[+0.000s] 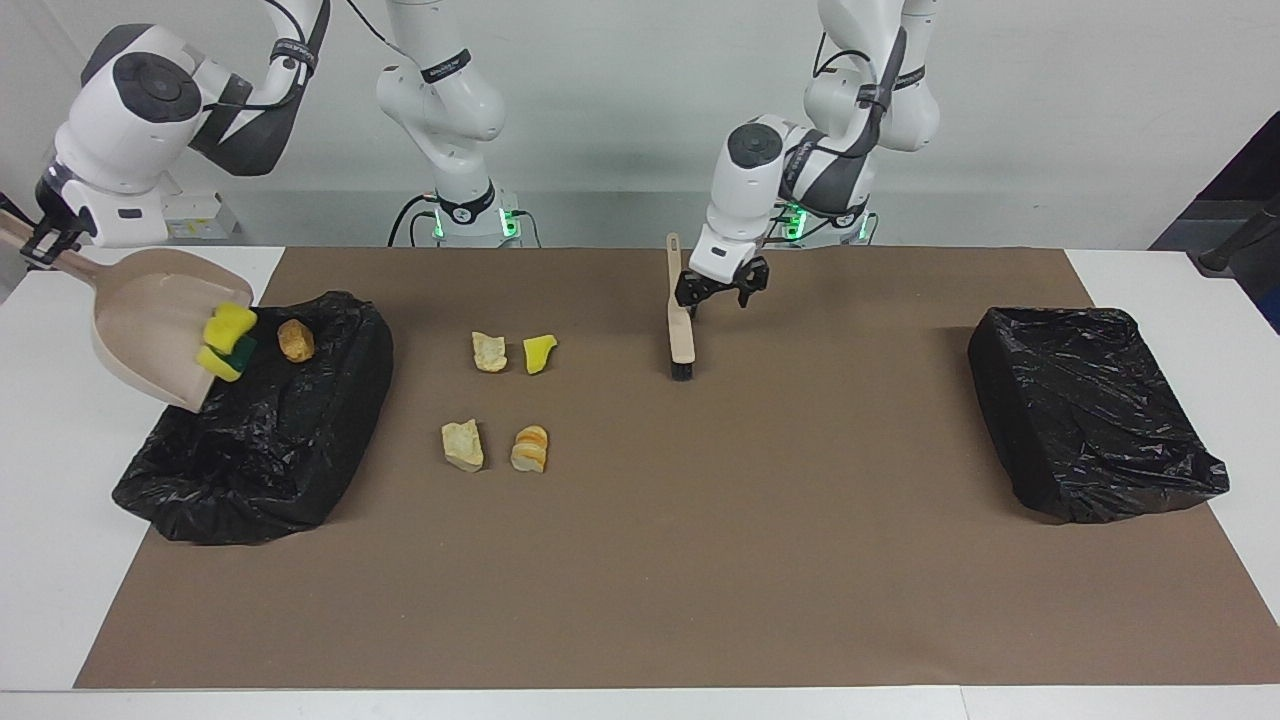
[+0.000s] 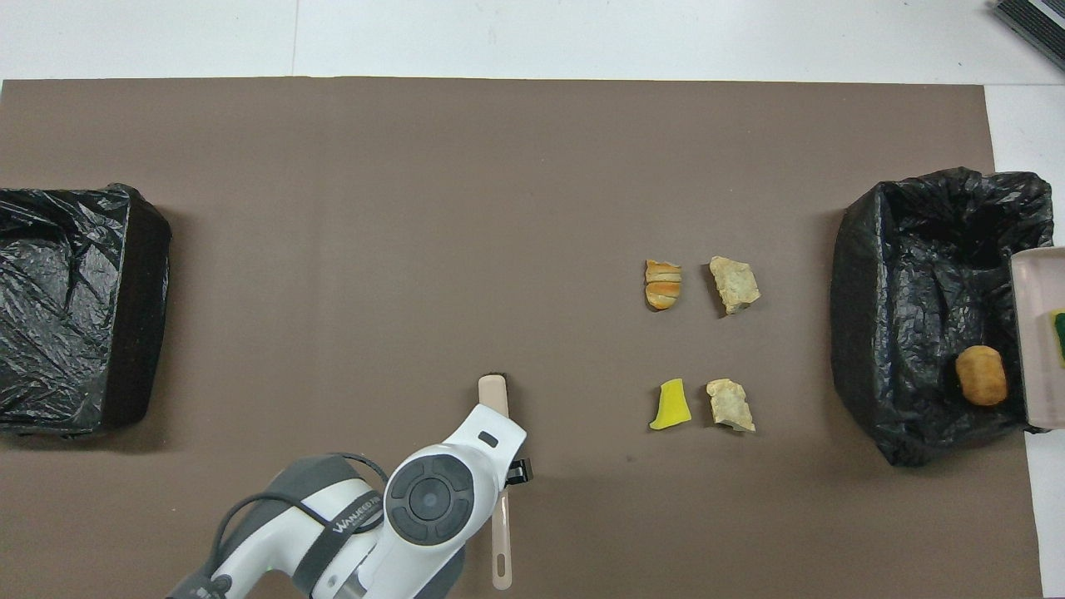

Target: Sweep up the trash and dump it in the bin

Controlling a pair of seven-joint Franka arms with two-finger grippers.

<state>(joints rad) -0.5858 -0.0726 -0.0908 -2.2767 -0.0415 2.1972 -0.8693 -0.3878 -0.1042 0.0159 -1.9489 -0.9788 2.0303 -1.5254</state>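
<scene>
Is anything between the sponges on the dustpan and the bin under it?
Nothing visible. The sponges sit at the tilted dustpan's lip, right over the open bin; a brown chunk is already over it.
</scene>
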